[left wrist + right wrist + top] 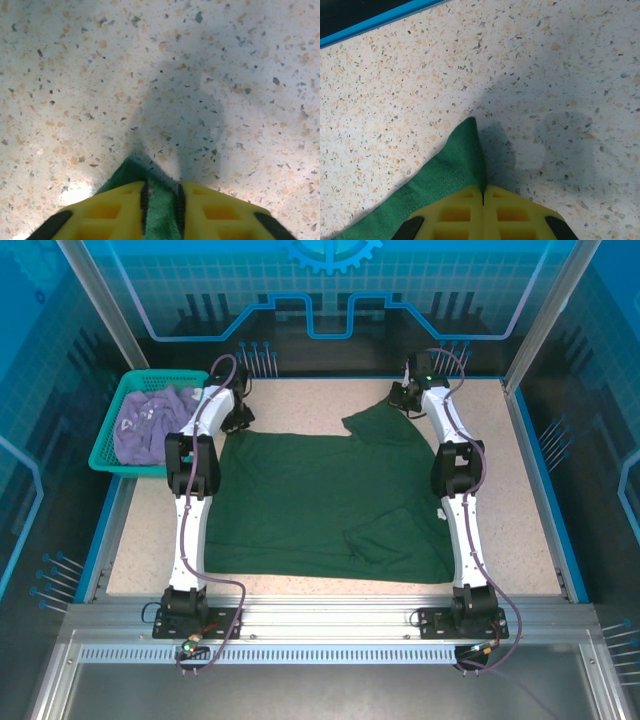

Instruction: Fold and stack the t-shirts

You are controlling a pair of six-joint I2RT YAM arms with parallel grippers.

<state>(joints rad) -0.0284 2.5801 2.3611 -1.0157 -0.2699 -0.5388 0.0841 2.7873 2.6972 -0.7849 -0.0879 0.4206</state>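
The dark green t-shirt (320, 500) lies spread over the middle of the table, with its right sleeve folded inward near the front. At the shirt's far left corner, my left gripper (238, 416) is low on the table. In the left wrist view its yellow fingers (112, 210) are still a little apart, closing on a fold of green cloth (127, 172). My right gripper (402, 398) is at the far right corner. There its jaws are pressed together on the hemmed green edge (445, 175). The lavender t-shirt (145, 425) lies crumpled in the basket.
The teal mesh basket (105, 445) stands at the table's far left edge, close to the left arm. A blue rim (375, 22) borders the speckled tabletop. Bare table lies beyond both grippers toward the back wall.
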